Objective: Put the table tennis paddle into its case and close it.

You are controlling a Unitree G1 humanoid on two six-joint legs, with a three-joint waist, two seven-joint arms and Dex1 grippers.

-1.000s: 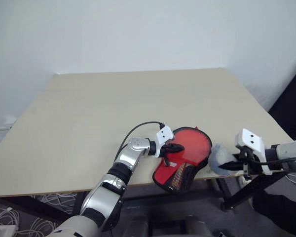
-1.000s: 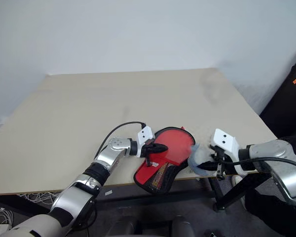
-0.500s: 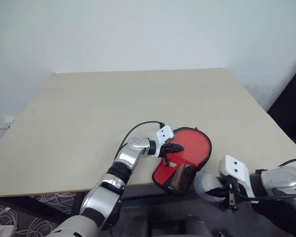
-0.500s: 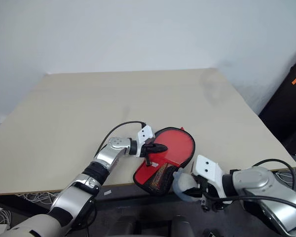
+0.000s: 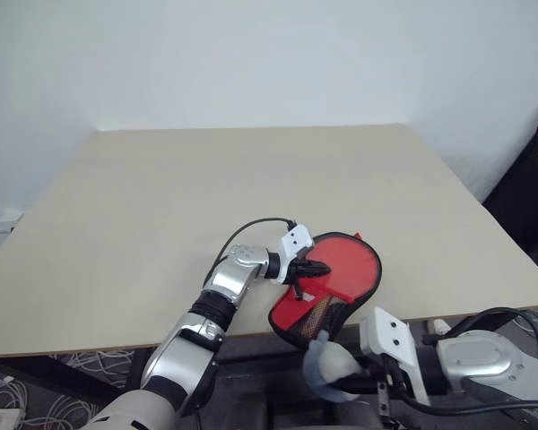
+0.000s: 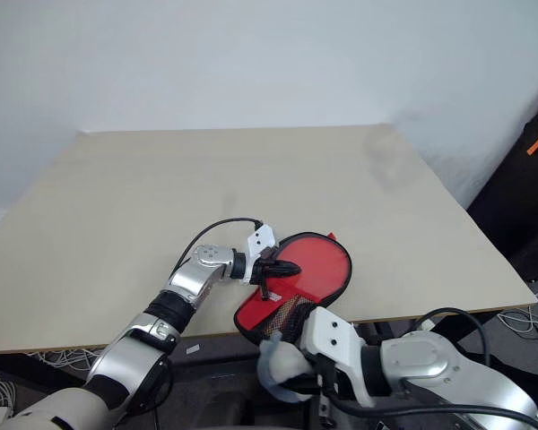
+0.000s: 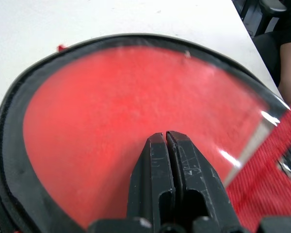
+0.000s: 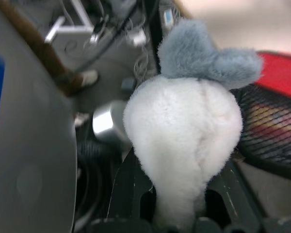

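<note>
Red case (image 5: 327, 287) under left pincer (image 5: 316, 268)

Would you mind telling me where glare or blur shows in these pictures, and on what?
Left wrist view: white streaks of glare cross the clear panel of the case, beyond the shut left gripper. Right wrist view: the fluffy white and grey toy in the right gripper is soft, and the floor clutter behind is blurred. Left eye view: even light on the table, with no glare.
</note>
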